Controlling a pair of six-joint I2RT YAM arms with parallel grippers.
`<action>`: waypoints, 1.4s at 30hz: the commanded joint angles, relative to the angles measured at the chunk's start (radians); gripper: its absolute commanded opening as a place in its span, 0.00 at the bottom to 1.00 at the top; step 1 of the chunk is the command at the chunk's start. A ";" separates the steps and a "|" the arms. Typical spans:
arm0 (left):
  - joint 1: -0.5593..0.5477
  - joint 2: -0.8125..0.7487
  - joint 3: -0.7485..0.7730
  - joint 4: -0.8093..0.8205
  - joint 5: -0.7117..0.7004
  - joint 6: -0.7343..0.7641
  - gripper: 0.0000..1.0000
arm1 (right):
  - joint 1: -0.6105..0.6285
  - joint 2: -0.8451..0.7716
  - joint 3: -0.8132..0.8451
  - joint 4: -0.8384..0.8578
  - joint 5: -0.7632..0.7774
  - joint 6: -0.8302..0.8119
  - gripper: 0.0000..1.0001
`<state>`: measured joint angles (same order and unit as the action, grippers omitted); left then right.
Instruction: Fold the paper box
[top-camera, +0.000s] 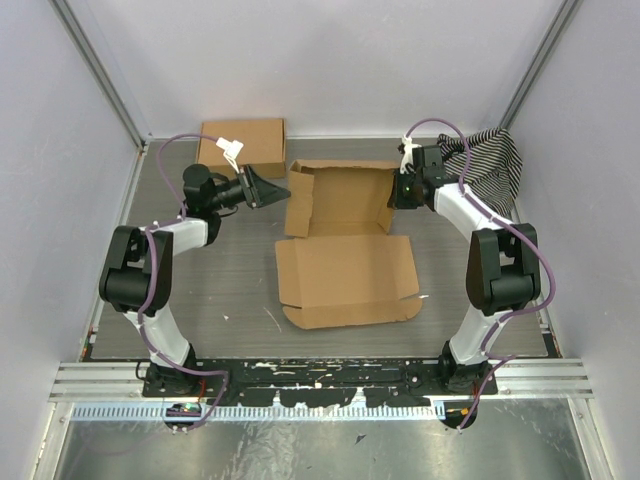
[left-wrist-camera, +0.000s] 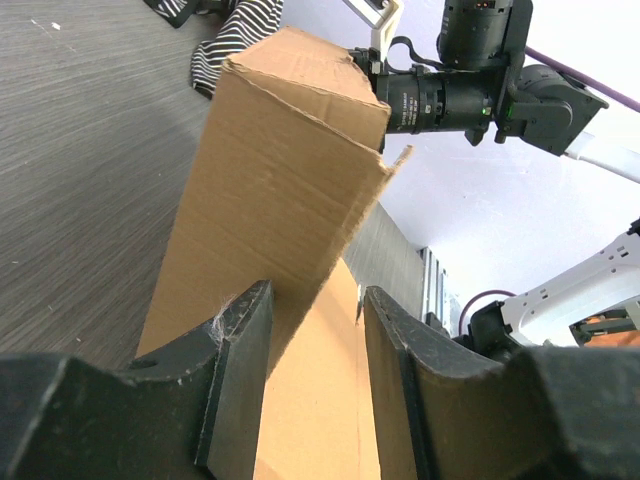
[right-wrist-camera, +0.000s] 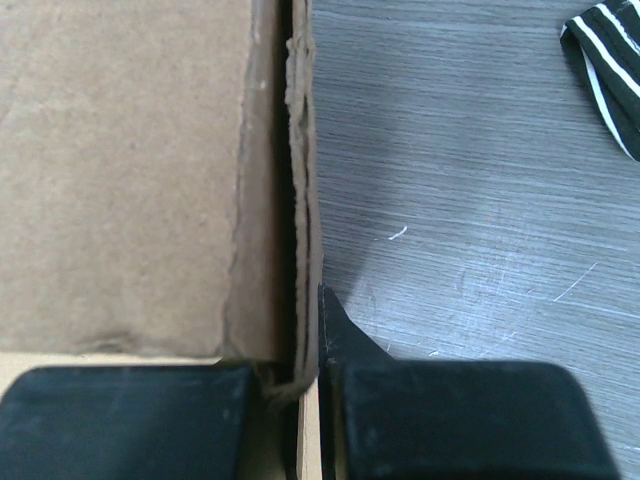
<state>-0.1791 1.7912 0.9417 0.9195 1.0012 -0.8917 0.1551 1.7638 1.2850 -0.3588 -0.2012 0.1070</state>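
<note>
The paper box (top-camera: 340, 200) is brown cardboard in the middle of the table. Its back half has raised walls, and its lid panel (top-camera: 345, 280) lies flat in front. My left gripper (top-camera: 268, 188) is open, just left of the upright left side flap (top-camera: 297, 198). In the left wrist view the flap (left-wrist-camera: 285, 180) stands tall ahead, its lower edge between my open fingers (left-wrist-camera: 243, 365). My right gripper (top-camera: 398, 190) is shut on the box's right wall. In the right wrist view that doubled wall (right-wrist-camera: 300, 200) is pinched at the gripper (right-wrist-camera: 310, 375).
A second, closed brown cardboard box (top-camera: 243, 143) lies at the back left, behind my left arm. A black-and-white striped cloth (top-camera: 490, 160) lies at the back right corner, also in the right wrist view (right-wrist-camera: 610, 70). Grey walls close in the table.
</note>
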 joint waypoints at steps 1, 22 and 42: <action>-0.011 -0.032 -0.014 -0.068 -0.015 0.085 0.46 | 0.004 -0.011 0.055 0.021 0.000 0.007 0.04; -0.178 -0.162 0.097 -0.694 -0.600 0.548 0.42 | 0.054 -0.084 -0.036 0.063 0.101 0.045 0.03; -0.346 -0.044 0.462 -1.348 -1.358 0.576 0.00 | 0.148 -0.140 -0.007 -0.013 0.258 0.135 0.02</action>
<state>-0.4850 1.7088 1.2869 -0.1986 -0.0959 -0.3023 0.2871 1.6943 1.2190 -0.3580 0.0139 0.1989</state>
